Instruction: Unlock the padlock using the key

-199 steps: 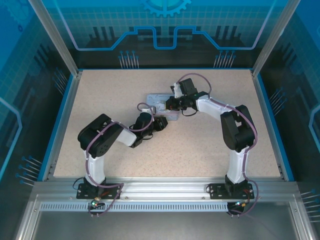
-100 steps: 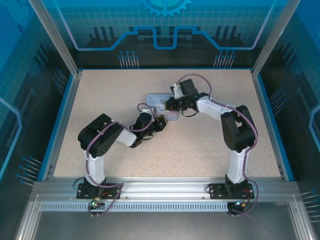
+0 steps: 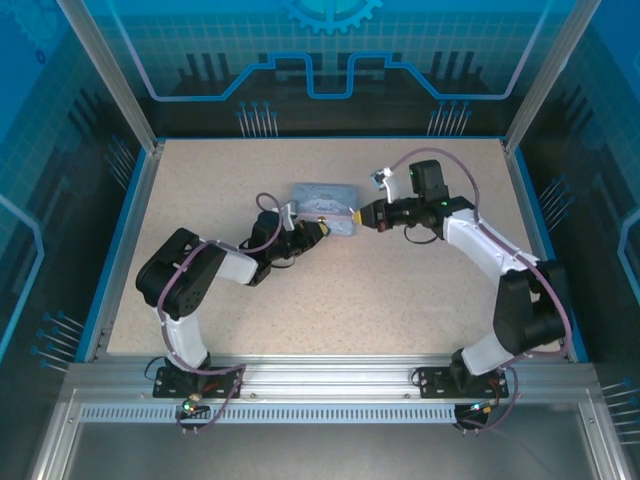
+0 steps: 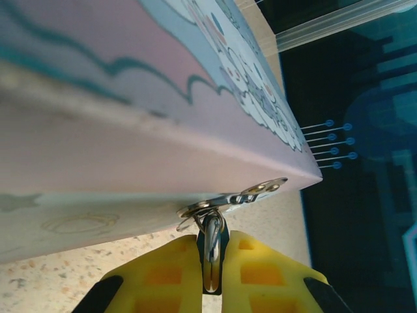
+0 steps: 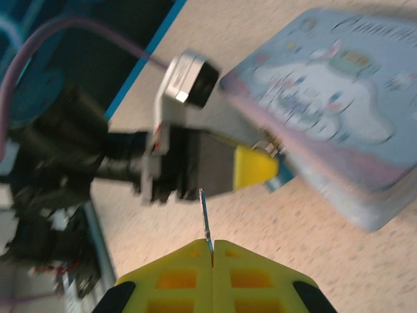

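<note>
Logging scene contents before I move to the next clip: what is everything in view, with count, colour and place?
tin: one, pale blue with a white cartoon figure, lying flat at the far middle of the table.
latch: one, silver, on the tin's side wall.
padlock: one, small and metallic, hanging from the latch between the left gripper's fingers; body colour hard to tell.
key: one, thin grey, sticking out of the right gripper.
table: one, speckled beige with a blue border.
left gripper: one, yellow fingers, shut on the padlock at the tin's near edge.
right gripper: one, yellow fingers, shut on the key, just right of the tin.
</note>
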Controlling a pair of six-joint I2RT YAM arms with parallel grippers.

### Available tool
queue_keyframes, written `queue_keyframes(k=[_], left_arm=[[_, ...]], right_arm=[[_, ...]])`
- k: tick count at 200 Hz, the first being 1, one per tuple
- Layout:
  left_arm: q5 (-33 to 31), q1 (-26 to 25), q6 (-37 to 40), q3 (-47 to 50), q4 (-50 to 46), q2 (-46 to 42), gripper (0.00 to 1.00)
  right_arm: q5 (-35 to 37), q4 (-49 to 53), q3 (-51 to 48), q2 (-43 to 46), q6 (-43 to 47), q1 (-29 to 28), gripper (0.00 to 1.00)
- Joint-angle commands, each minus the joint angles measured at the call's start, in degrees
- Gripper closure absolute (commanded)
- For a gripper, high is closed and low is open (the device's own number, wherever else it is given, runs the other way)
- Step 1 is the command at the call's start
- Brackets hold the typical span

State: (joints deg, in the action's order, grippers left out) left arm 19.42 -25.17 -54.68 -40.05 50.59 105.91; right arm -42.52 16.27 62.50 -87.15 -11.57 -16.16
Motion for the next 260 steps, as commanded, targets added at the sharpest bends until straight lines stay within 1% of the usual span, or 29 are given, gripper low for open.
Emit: queue_keyframes(k=[1, 20, 51, 83, 97, 157, 260], left_arm=[[6.7, 0.8, -5.6, -0.5, 5.2, -0.5, 1.00], [8.9, 1.6, -7.8, -0.8, 6.0, -0.5, 1.00], [11.6, 2.3, -10.9, -0.6, 8.5, -0.4, 1.00], [13.5, 2.3, -12.0, -0.2, 10.8, -0.2, 1.00], [14.1, 2.3, -12.4, -0.1, 11.7, 0.2, 1.00], [15.7, 2.4, -12.1, 0.0, 13.4, 1.4, 1.00], [16.6, 2.3, -10.6, -0.2, 12.4, 1.4, 1.00]], right_arm=[[-10.2, 5.6, -4.1, 1.0, 5.1, -0.4, 1.00], [-11.2, 5.6, -5.8, 0.1, 6.0, -0.8, 1.00], [-11.1, 5.1, -5.3, -4.4, 6.3, -0.9, 1.00], [-13.0, 6.0, -2.4, -9.9, 7.1, -1.1, 1.00], [-12.6, 7.5, -0.7, -12.0, 7.9, -1.0, 1.00], [-12.6, 8.6, 4.0, -17.6, 7.6, -0.6, 1.00], [-8.9, 11.9, 9.5, -21.8, 7.5, -1.5, 1.00]])
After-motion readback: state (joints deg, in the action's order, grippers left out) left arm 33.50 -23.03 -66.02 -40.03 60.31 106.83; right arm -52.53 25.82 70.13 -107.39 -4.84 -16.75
